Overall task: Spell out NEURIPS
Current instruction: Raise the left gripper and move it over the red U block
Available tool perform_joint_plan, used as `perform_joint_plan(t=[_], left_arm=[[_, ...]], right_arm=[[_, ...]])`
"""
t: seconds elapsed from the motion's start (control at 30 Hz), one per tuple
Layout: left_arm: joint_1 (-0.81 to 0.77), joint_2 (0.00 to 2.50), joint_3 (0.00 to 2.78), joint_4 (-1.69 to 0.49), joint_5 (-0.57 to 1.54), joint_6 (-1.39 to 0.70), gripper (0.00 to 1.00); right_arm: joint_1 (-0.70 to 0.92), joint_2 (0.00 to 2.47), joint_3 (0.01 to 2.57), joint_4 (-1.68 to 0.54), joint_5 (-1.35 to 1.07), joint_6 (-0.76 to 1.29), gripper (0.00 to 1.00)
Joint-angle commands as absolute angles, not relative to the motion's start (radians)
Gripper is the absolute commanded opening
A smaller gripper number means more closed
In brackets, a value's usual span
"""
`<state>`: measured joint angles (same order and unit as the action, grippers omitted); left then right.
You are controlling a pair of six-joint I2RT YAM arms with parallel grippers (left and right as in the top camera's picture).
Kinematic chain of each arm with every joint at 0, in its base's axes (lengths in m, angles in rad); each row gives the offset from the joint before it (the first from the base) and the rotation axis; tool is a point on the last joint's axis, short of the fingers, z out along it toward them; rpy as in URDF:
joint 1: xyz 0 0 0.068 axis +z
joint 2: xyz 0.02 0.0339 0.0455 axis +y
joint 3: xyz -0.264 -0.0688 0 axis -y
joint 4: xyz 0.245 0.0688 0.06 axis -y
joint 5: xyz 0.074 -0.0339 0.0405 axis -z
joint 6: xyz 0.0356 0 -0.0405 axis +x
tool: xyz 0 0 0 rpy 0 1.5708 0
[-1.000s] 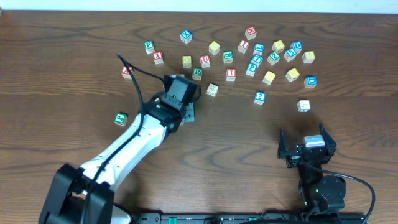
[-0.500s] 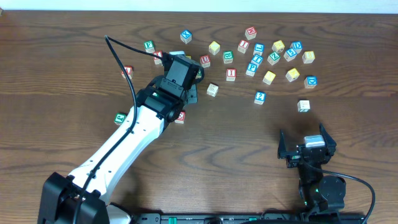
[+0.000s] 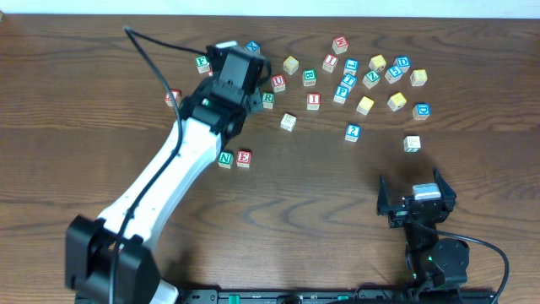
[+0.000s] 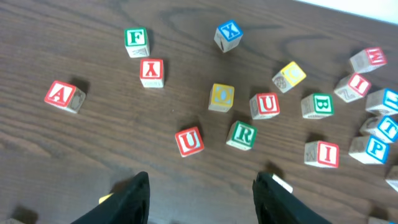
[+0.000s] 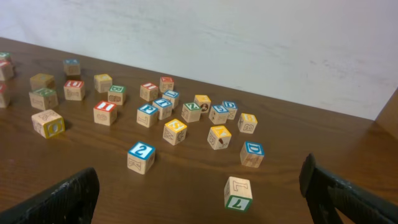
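Observation:
A green N cube (image 3: 225, 158) and a red E cube (image 3: 244, 158) sit side by side on the table's middle left. My left gripper (image 3: 250, 100) (image 4: 202, 186) hovers open and empty over the back cluster. Just ahead of its fingers lie a red U (image 4: 189, 141), a green R (image 4: 241, 134) (image 3: 267, 99), a second red U (image 4: 264, 106) (image 3: 278, 82), a red I (image 4: 321, 154) (image 3: 313, 100), a blue P (image 4: 373, 148) and a yellow-faced cube (image 4: 221, 96). My right gripper (image 3: 413, 190) (image 5: 200, 171) rests open at the front right, holding nothing.
Other letter cubes are scattered along the back: red A (image 4: 60, 94), red Y (image 4: 152, 71), green F (image 4: 135, 41), blue X (image 4: 228, 34). A blue 2 cube (image 5: 141, 155) and a green-faced cube (image 5: 238, 193) lie ahead of the right gripper.
The left arm has drawn away from the red E cube it stood over and swung toward the back cluster. N and E now show side by side. The right arm has not moved.

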<state>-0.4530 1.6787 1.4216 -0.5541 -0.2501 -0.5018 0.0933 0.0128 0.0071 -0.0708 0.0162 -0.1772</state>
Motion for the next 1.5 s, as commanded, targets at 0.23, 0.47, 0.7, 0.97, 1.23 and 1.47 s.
perform_joint_plan(t=[0.23,0.47,0.7,0.97,1.23,1.47], left_arm=[[-0.429,1.93,1.745,-0.741,-0.271,-0.576,0.53],[-0.373,1.986,1.793,-0.758,-0.168,-0.61,0.53],[-0.34,1.989,1.794,-0.731,-0.144,-0.622,0.53],[-0.34,2.037,1.827,-0.718,-0.146,-0.622,0.52],[-0.34,2.143,1.901,-0.759,-0.145,-0.629,0.51],[-0.344,2.183,1.902,-0.787,-0.147,-0.67,0.51]], right_arm=[[0.084,0.008,0.006,-0.075,0.015,-0.184,0.99],[0.084,0.008,0.006,-0.075,0.015,-0.184,0.99],[0.084,0.008,0.006,-0.075,0.015,-0.184,0.99],[0.084,0.008,0.006,-0.075,0.016,-0.184,0.99],[0.084,0.008,0.006,-0.075,0.015,-0.184,0.99],[0.084,0.008,0.006,-0.075,0.016,-0.184,0.99]])
